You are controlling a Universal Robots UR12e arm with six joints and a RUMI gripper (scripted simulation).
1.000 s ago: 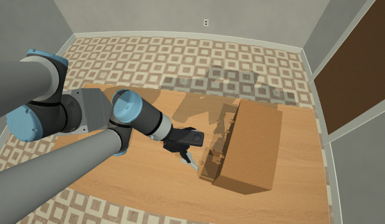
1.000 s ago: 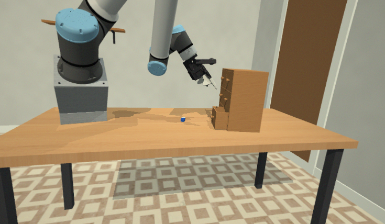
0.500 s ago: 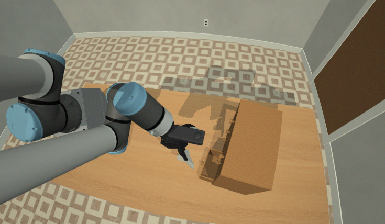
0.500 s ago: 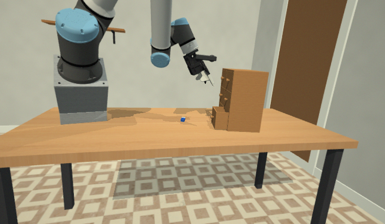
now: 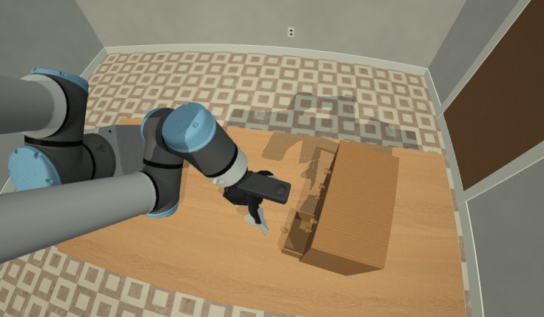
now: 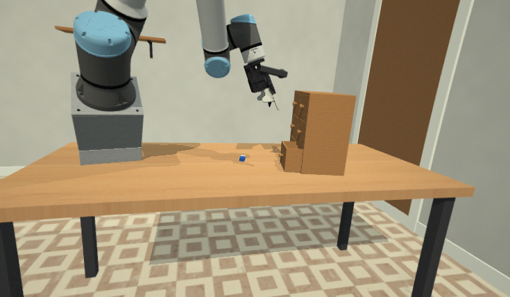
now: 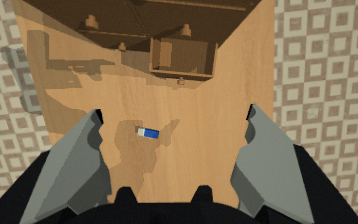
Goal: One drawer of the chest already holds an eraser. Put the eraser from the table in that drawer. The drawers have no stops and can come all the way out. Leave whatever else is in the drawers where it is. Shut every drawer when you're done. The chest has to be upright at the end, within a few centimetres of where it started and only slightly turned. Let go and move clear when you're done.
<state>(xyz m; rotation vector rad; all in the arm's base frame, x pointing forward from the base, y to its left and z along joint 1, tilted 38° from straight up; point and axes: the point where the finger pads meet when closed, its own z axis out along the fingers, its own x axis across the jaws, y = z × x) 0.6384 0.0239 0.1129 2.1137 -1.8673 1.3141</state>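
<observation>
The loose eraser (image 6: 242,158) (image 7: 148,133), blue with a white end, lies on the table in front of the chest; in the top view it is hidden. The wooden chest (image 5: 360,196) (image 6: 326,136) stands upright. Its bottom drawer (image 6: 293,159) (image 7: 182,75) on the side nearest the exterior camera is pulled partly out. I see no eraser in the part of its inside that shows. The other drawers look shut, their insides hidden. My gripper (image 6: 273,107) (image 7: 174,107) is open and empty, high above the table, tilted towards the chest, with the eraser far below between its fingers in the wrist view.
The wooden table (image 5: 186,252) (image 6: 197,184) carries the chest and the arm's grey base (image 6: 107,129). Round knobs stick out from the drawer fronts. A wall shelf (image 6: 155,39) is behind the arm. The arm's shadow falls across the table and the eraser's surroundings.
</observation>
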